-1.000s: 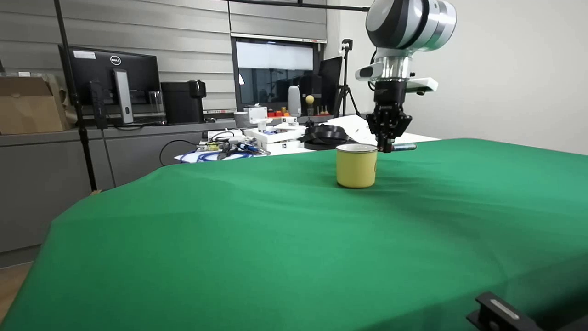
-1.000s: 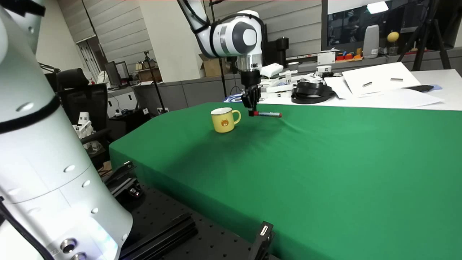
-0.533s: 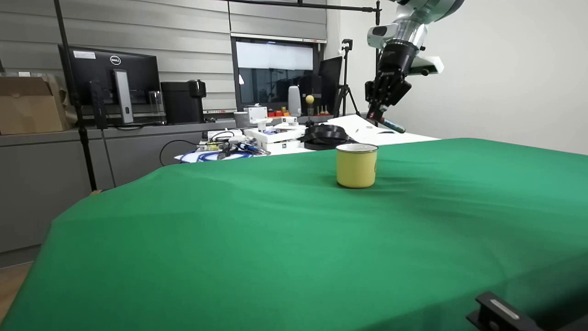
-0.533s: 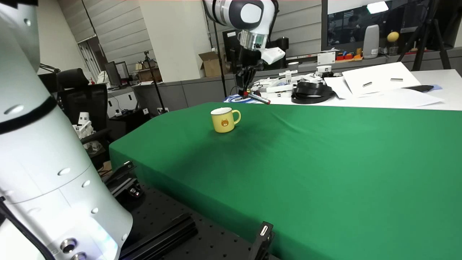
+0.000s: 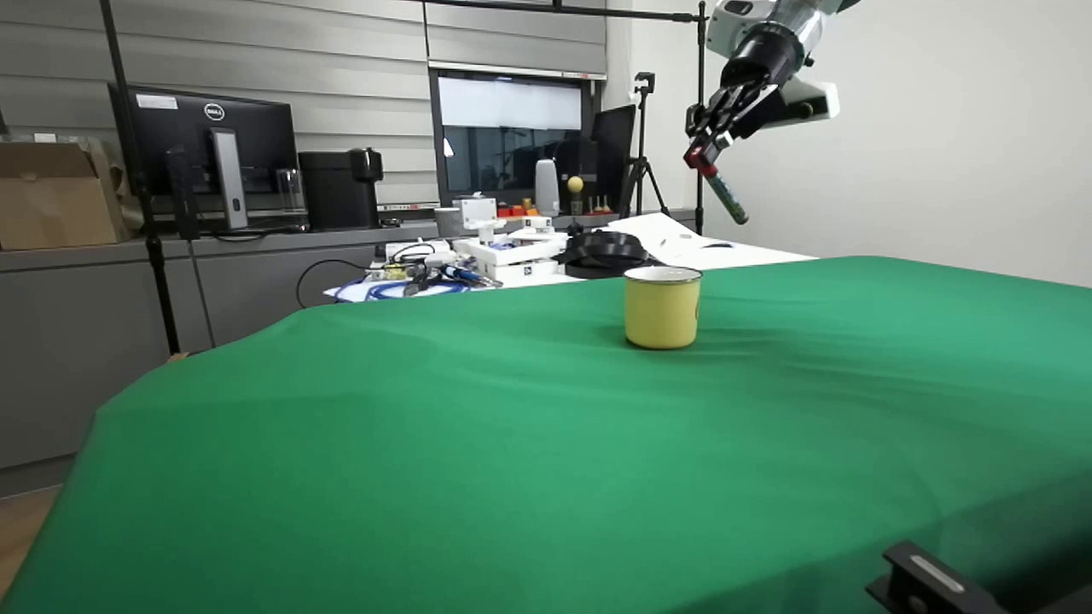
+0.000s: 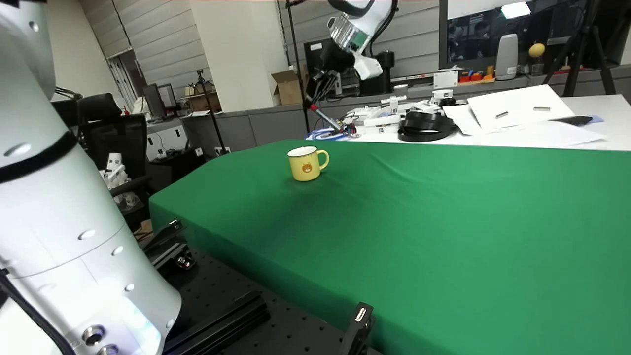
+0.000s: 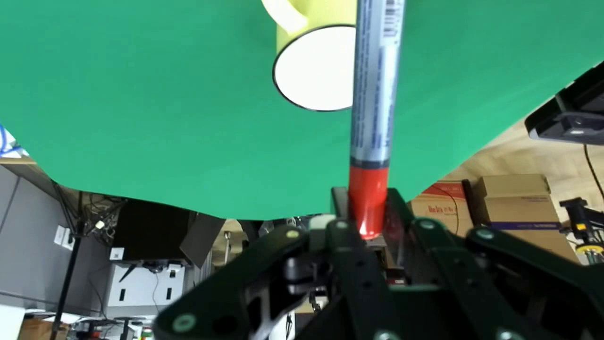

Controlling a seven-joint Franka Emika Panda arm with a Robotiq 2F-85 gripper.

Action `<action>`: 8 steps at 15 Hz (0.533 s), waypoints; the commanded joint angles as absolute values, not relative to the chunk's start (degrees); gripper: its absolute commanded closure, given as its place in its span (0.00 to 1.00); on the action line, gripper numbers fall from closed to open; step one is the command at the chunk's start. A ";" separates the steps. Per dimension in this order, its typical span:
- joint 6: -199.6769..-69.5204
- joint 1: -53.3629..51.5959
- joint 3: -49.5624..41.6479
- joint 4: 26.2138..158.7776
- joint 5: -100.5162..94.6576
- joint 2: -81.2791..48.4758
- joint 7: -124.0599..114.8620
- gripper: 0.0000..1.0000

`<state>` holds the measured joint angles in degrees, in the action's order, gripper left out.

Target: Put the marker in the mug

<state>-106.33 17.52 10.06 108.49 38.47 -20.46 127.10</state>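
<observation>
The marker has a silver-grey printed barrel and a red end. It shows in both exterior views (image 5: 725, 197) (image 6: 326, 118) and in the wrist view (image 7: 376, 94). My gripper (image 5: 699, 157) is shut on the red end, with a finger on each side of it in the wrist view (image 7: 365, 203). The marker slants steeply, free end down. The pale yellow mug (image 5: 662, 312) stands upright on the green cloth, lower than the gripper and marker. Its handle and bear face show in an exterior view (image 6: 304, 165). In the wrist view the marker covers part of the mug's white inside (image 7: 312, 71).
The green-covered table (image 6: 443, 222) bears the mug. Behind it a white table (image 6: 606, 116) holds papers, a black coil (image 6: 427, 126) and white parts. Black clamps (image 5: 934, 580) sit at the near edge. A thin black pole (image 5: 701, 128) stands behind the gripper.
My gripper has risen and tilted, carrying the marker up from mug-rim height. The marker has gone from level to steeply slanted, free end down. The mug has not moved.
</observation>
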 commanded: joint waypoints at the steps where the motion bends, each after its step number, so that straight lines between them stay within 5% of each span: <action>1: -98.37 15.27 6.53 106.49 41.72 -19.31 128.89 0.95; 8: -95.44 9.99 4.84 105.79 41.98 -21.06 128.39 0.95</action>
